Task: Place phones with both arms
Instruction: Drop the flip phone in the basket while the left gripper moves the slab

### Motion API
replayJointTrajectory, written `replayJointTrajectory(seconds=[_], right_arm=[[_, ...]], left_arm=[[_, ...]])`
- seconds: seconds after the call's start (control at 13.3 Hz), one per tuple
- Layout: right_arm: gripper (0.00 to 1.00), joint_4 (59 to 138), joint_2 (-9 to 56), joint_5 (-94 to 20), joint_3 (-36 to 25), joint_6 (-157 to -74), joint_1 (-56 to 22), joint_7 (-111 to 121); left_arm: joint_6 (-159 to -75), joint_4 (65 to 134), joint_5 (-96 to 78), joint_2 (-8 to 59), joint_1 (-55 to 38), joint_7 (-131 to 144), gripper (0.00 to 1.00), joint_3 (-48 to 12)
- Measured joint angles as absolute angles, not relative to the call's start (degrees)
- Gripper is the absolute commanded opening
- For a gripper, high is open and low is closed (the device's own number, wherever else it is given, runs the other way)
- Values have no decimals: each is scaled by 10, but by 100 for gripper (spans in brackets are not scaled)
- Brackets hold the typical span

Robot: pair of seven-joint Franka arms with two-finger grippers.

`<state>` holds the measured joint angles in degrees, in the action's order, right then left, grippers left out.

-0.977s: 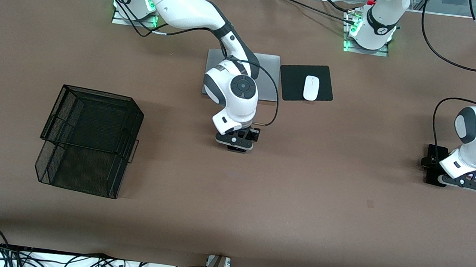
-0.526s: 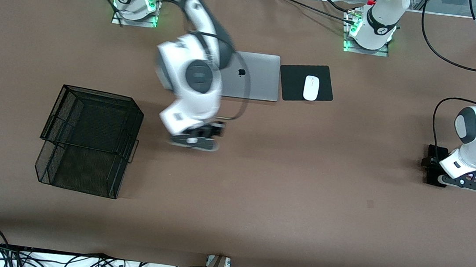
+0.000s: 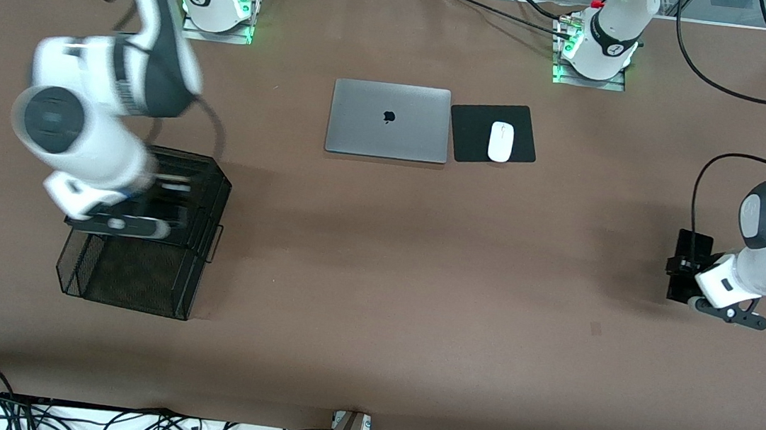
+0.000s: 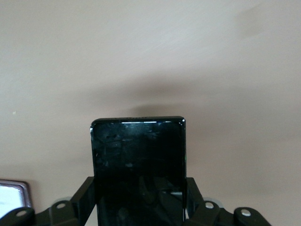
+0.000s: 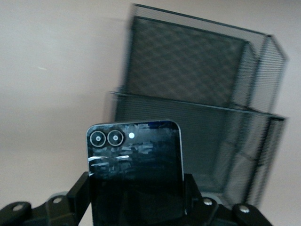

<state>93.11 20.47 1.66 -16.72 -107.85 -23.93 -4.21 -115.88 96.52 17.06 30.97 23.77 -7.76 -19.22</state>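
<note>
We are reading no words or numbers anywhere. The only sign we are seeing is the dark apple logo sitting in the middle of the lid of the silver laptop (image 3: 388, 121), which is lying beside the black mouse pad (image 3: 492, 133). The phones are showing us no readable brand.

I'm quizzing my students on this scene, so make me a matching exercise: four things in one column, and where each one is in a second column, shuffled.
Things:
1. white mouse
2. laptop
3. right pincer
4. left pincer

Places:
A. over the black mesh basket, holding a phone
B. on the black pad
C. toward the left arm's end of the table, holding a black phone
D. closed, beside the pad

Pairs: 1-B, 2-D, 3-A, 4-C
</note>
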Motion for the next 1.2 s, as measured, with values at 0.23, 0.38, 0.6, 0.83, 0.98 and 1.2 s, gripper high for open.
replayJointTrajectory(seconds=[0.23, 0.38, 0.6, 0.83, 0.98, 1.2], right_arm=[[2, 1049, 176, -9, -243, -1171, -238, 47], [2, 1100, 176, -28, -263, -1208, -234, 61], [24, 1119, 182, -58, -265, -1215, -232, 61], [100, 1118, 189, -70, -265, -1215, -229, 57], [100, 1115, 190, -70, -266, -1215, -219, 57], [100, 1096, 190, -71, -266, -1203, -212, 57]], left_arm=[[-1142, 958, 140, 318, 186, 63, 25, -243], [-1146, 956, 87, 335, 114, 146, 25, -247], [-1153, 922, 62, 373, -8, 273, 25, -249], [-1251, 898, 62, 422, -98, 356, 25, -248], [-1334, 896, 62, 457, -133, 395, 36, -247], [-1392, 892, 62, 488, -159, 443, 100, -247]])
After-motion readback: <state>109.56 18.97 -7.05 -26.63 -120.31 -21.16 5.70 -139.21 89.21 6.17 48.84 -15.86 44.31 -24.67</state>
